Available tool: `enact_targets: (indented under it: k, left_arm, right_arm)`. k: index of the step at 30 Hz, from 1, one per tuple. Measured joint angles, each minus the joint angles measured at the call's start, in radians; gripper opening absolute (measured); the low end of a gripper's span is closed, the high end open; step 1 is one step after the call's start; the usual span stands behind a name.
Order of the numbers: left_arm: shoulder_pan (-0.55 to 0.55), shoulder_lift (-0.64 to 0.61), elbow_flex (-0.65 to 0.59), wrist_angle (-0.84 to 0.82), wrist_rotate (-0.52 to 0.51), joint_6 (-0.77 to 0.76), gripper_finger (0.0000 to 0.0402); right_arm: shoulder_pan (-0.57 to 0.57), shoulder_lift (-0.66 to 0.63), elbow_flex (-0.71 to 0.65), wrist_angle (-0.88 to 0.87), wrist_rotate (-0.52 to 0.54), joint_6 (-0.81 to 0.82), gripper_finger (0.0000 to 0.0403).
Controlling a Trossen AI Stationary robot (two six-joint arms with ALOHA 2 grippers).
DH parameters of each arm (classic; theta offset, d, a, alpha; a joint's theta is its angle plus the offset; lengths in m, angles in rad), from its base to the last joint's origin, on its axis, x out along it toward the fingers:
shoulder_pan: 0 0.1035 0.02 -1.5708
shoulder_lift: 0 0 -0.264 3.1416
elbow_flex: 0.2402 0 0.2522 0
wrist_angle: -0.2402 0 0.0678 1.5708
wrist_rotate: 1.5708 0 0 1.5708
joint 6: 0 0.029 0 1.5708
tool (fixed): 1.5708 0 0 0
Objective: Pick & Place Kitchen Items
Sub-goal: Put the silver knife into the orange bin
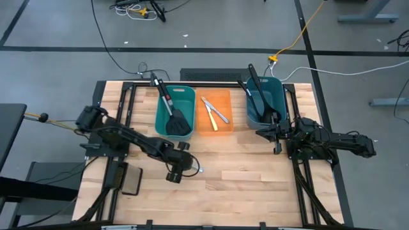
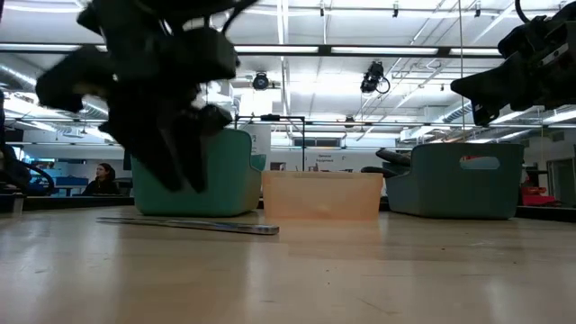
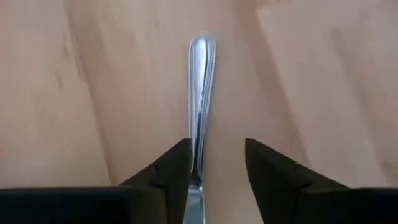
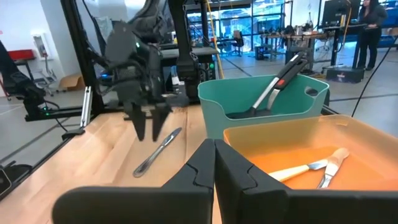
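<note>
I had the left gripper (image 3: 217, 163) poised with fingers spread narrowly over a small silver knife (image 3: 201, 112) lying flat on the wooden table (image 1: 255, 172) in front of the teal bin (image 1: 175, 110), while the right gripper (image 4: 214, 163) hung pressed closed and empty beside the other teal bin (image 1: 266, 101).

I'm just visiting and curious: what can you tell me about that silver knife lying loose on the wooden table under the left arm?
The silver knife is a slim, one-piece table knife of shiny metal with a rounded handle end. It lies flat on the bare wooden table, in front of the left teal bin and outside every bin. The left claw hangs right above it, fingers open to either side of it; whether a finger touches it cannot be told. The right claw waits shut, well away from it.
</note>
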Motion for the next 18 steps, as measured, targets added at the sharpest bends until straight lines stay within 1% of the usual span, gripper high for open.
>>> enact_targets:
  k: [4, 6, 8, 12, 18]
  left_arm:
    - [0.027, 0.035, 0.000, -0.010, 0.026, 0.031, 0.0178]
    - [0.037, 0.048, 0.001, -0.008, 0.016, 0.045, 0.0180]
    - [0.048, 0.052, 0.000, -0.036, 0.011, 0.053, 0.0179]
    - [0.071, 0.067, -0.013, -0.046, 0.032, 0.070, 0.0173]
    - [0.090, 0.087, -0.015, -0.038, 0.037, 0.072, 0.0169]
  right_arm:
    - [0.000, 0.000, 0.000, 0.000, -0.003, 0.003, 0.0006]
    - [0.000, 0.000, 0.000, 0.000, -0.002, 0.003, 0.0006]
    - [0.000, 0.000, 0.000, 0.000, -0.002, 0.003, 0.0006]
    - [0.000, 0.003, 0.000, 0.000, -0.002, 0.009, 0.0006]
    - [0.000, 0.016, 0.000, -0.001, -0.002, 0.025, 0.0007]
